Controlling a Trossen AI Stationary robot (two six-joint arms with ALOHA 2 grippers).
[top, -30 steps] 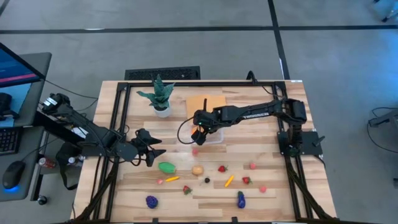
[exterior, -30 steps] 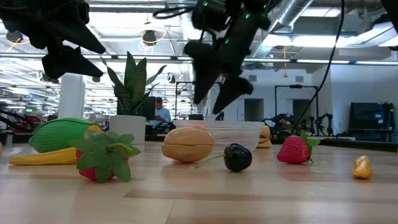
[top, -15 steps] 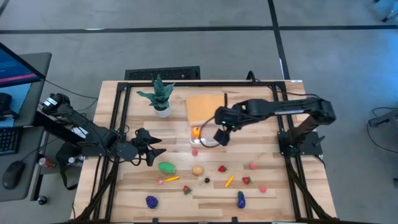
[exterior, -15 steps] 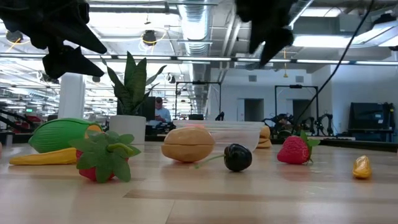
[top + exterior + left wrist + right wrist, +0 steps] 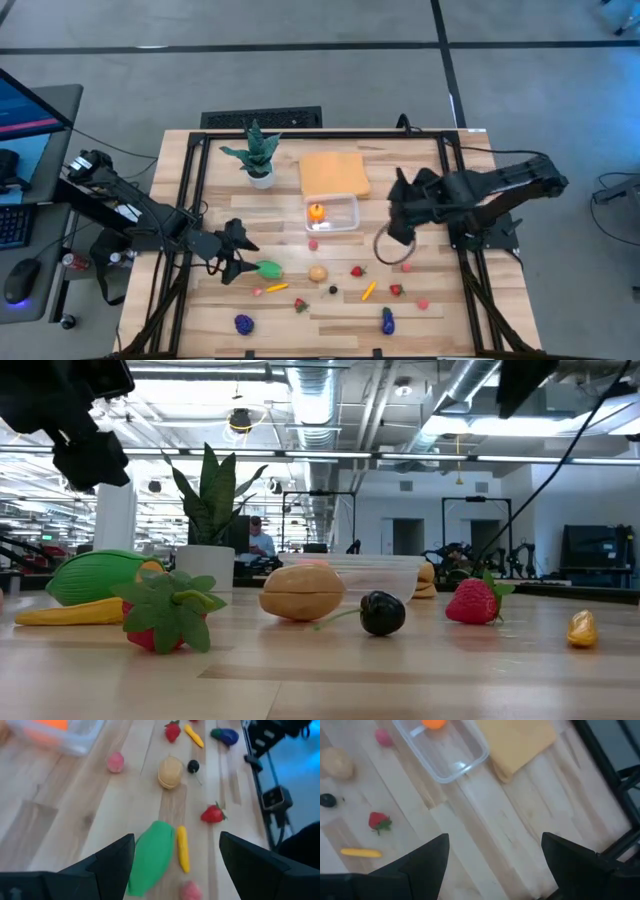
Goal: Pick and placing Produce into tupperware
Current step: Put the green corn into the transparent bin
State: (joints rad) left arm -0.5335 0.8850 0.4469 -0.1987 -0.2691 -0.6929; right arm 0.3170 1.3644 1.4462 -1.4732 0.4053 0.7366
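The tupperware (image 5: 334,214) stands mid-table with one orange piece (image 5: 316,211) inside it. The other produce lies loose on the wood nearer the front edge: a green piece (image 5: 268,268), a tan one (image 5: 318,272), strawberries (image 5: 357,270), a black cherry (image 5: 334,290), pink, yellow and purple pieces. My left gripper (image 5: 240,256) hangs open just left of the green piece (image 5: 152,855), above the table. My right gripper (image 5: 398,216) is open and raised, right of the tupperware (image 5: 445,750), with nothing between its fingers.
A folded orange cloth (image 5: 333,172) lies just behind the tupperware. A potted plant (image 5: 258,155) stands at the back left. Black frame rails run along the table's left (image 5: 190,200) and right sides. Bare wood shows between the tupperware and my right gripper.
My right gripper has risen from over the tupperware and swung toward the table's right edge, staying open; the orange piece now shows inside the tupperware. My left gripper has shifted a little and dipped slightly, rolled at the wrist and now points toward the green piece.
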